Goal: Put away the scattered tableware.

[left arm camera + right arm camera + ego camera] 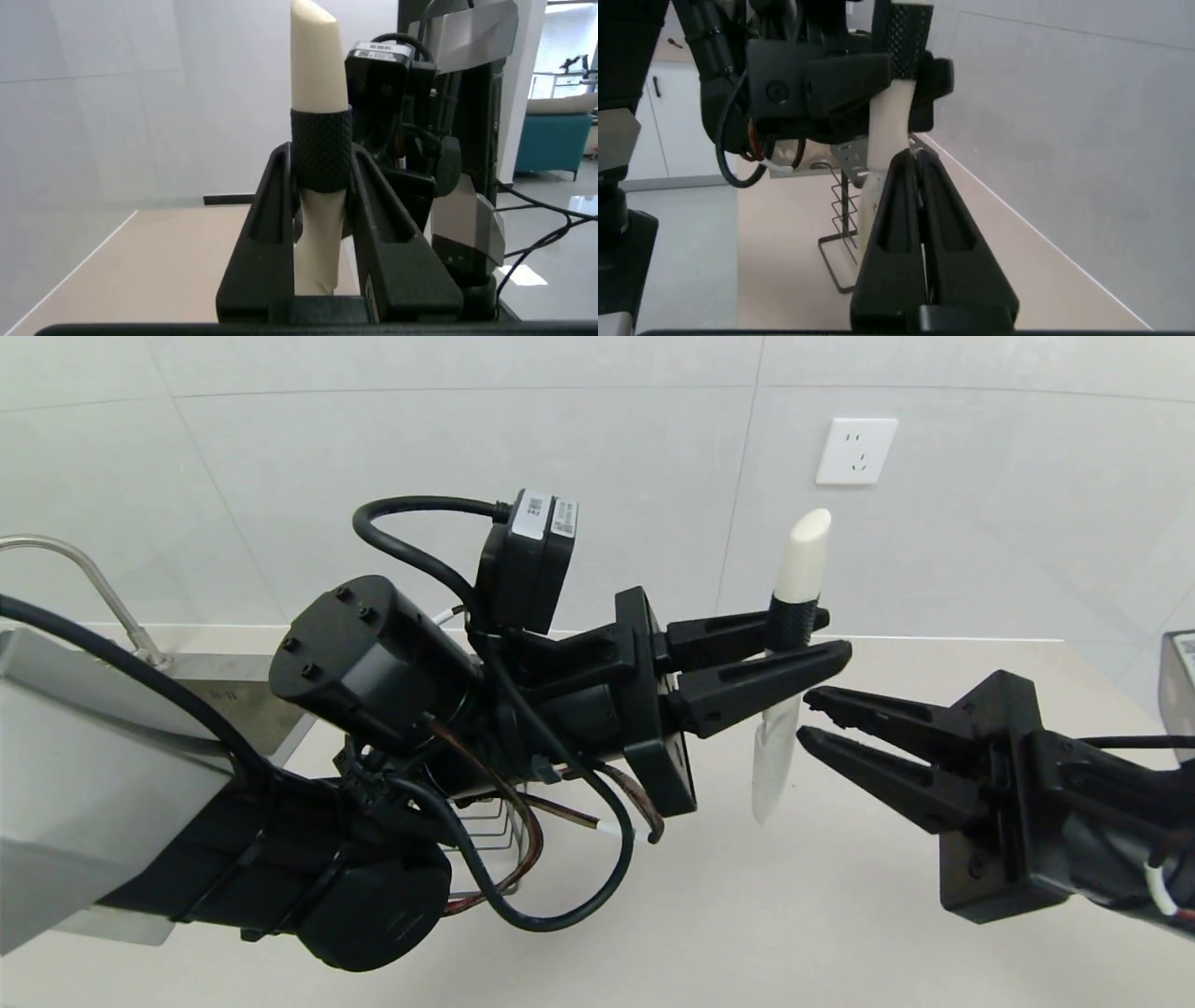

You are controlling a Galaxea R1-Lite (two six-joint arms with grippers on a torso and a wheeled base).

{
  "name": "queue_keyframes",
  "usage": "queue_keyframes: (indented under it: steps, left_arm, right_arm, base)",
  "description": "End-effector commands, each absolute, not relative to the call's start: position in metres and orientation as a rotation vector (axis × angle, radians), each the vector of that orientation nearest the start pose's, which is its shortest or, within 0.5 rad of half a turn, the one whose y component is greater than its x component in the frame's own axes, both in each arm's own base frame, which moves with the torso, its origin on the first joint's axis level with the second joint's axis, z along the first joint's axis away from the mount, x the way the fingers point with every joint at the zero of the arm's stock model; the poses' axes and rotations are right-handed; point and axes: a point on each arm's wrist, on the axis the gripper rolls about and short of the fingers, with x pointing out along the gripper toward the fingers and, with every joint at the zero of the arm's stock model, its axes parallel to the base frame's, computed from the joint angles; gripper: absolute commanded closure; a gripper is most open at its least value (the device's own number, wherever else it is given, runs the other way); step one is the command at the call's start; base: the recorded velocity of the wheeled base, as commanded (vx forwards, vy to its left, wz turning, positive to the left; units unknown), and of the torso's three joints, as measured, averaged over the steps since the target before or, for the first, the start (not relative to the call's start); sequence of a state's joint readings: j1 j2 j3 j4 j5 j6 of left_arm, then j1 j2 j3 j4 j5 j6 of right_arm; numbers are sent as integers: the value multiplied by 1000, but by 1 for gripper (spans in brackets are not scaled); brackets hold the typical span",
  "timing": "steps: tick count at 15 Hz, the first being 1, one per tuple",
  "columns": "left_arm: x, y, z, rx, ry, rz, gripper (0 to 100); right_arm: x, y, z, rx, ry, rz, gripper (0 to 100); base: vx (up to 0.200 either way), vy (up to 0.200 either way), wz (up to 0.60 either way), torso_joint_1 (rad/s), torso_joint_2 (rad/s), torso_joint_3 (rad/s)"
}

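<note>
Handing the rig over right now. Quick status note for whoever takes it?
Left gripper: shut on the knife, held upright above the counter, blade down.
Right gripper: holds nothing, close beside the blade.
Wire rack: on the counter under the left arm.
Done: knife is picked up.
Left: stow the knife, probably in the rack.

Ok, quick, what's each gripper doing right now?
Left gripper: closed on a knife, blade pointing down.
Right gripper: holding nothing; open or closed cannot be told.
</note>
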State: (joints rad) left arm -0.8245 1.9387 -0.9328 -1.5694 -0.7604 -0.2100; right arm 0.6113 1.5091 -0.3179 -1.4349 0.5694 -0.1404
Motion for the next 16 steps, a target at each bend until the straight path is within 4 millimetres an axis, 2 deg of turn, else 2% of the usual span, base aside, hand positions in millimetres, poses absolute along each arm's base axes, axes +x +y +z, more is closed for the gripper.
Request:
queue_keyframes:
  steps: [1, 3, 4, 6, 7, 9, 11, 12, 14, 16]
  left_arm:
    - [226, -263, 229, -189, -482, -1561, 100]
    - [240, -253, 235, -215, -508, -1417, 100]
    - [242, -250, 236, -216, -512, -1398, 100]
    - [249, -228, 250, -203, -563, -1314, 100]
    - [248, -213, 263, -203, -557, -1256, 100]
    - [241, -201, 275, -220, -521, -1179, 100]
    - [233, -193, 275, -163, -491, -1061, 100]
    - [231, -191, 273, -157, -482, -1031, 100]
    - [223, -186, 269, -145, -468, -949, 100]
    - [219, -181, 268, -138, -466, -884, 100]
  right_arm:
    - [167, 132, 185, -123, -322, 1153, 0]
    - [163, 126, 180, -129, -302, 1137, 0]
    - [161, 122, 179, -130, -300, 1129, 0]
    - [150, 103, 179, -139, -307, 1073, 0]
    - [142, 89, 179, -147, -317, 1024, 0]
    - [132, 72, 179, -158, -329, 949, 0]
    - [120, 49, 178, -176, -341, 818, 0]
    - [116, 44, 177, -181, -342, 787, 0]
    - [89, 23, 178, -215, -380, 635, 0]
    - [61, 13, 181, -247, -429, 509, 0]
  base:
    - [0, 0, 0, 0, 0, 0]
    - [0, 0, 0, 0, 0, 0]
    - [0, 0, 0, 0, 0, 0]
    - [0, 0, 0, 0, 0, 0]
    - [0, 0, 0, 0, 0, 0]
    - [0, 0, 0, 0, 0, 0]
    - [0, 0, 0, 0, 0, 0]
    - [0, 0, 0, 0, 0, 0]
    - [0, 0, 0, 0, 0, 0]
    - [0, 0, 0, 0, 0, 0]
